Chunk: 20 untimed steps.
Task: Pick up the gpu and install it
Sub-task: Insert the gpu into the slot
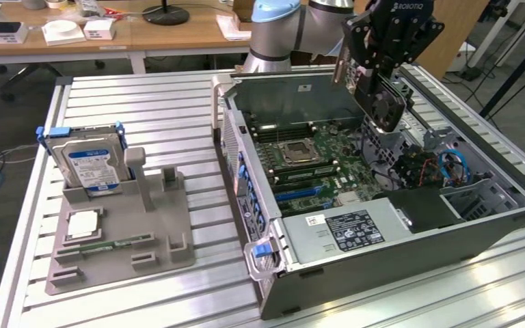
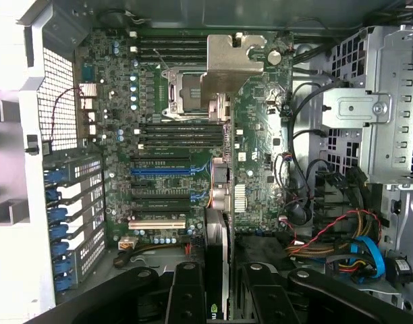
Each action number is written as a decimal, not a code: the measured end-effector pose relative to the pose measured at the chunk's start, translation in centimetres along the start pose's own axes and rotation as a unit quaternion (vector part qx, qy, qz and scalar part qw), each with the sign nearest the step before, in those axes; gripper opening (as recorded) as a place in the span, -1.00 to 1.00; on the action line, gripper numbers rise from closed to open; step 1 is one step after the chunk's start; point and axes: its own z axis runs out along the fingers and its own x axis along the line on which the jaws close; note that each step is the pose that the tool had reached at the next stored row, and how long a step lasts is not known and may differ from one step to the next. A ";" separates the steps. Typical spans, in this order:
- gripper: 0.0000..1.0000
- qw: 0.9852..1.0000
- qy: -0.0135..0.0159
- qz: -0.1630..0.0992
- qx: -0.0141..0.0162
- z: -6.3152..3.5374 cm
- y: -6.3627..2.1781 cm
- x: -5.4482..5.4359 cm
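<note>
Closest to the wrist camera are the two black fingers [image 2: 187, 290] of the gripper [image 2: 220, 287], and I see them clamped on the gpu [image 2: 218, 236], one on each face. The card shows edge-on here, like a dark blade between them. Beyond it lies the green motherboard [image 2: 260, 135] with its row of long slots, among them a blue slot [image 2: 159, 171]. The card is not seated in any of them. A bundle of coloured cables [image 2: 355, 236] sits beside the board.

From the exterior view, the open computer case [image 1: 381, 273] lies on its side on the slatted metal worktop [image 1: 153, 102]. The arm [image 1: 286, 31] reaches in from the far side, and the gripper [image 1: 381, 68] holds the gpu [image 1: 381, 102] in the air above the case, toward the exterior view's right, with the card hanging downward from it. On the exterior view's left, well apart from the case, stands a grey holder [image 1: 167, 256]. A hard drive [image 1: 89, 164] with blue label stands upright in it, and a slim memory stick [image 1: 117, 242] lies flat nearer to me.
</note>
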 end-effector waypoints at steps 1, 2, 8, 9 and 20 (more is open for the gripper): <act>-0.47 1.000 0.000 0.000 0.000 0.00 0.00 0.0; -0.47 1.000 0.000 0.000 0.000 0.00 0.00 0.0; -0.47 1.000 0.000 0.000 0.000 0.00 0.00 0.0; -0.47 1.000 0.000 0.000 0.000 0.01 0.01 0.0; -0.47 1.000 0.000 0.000 0.000 0.03 1.92 0.1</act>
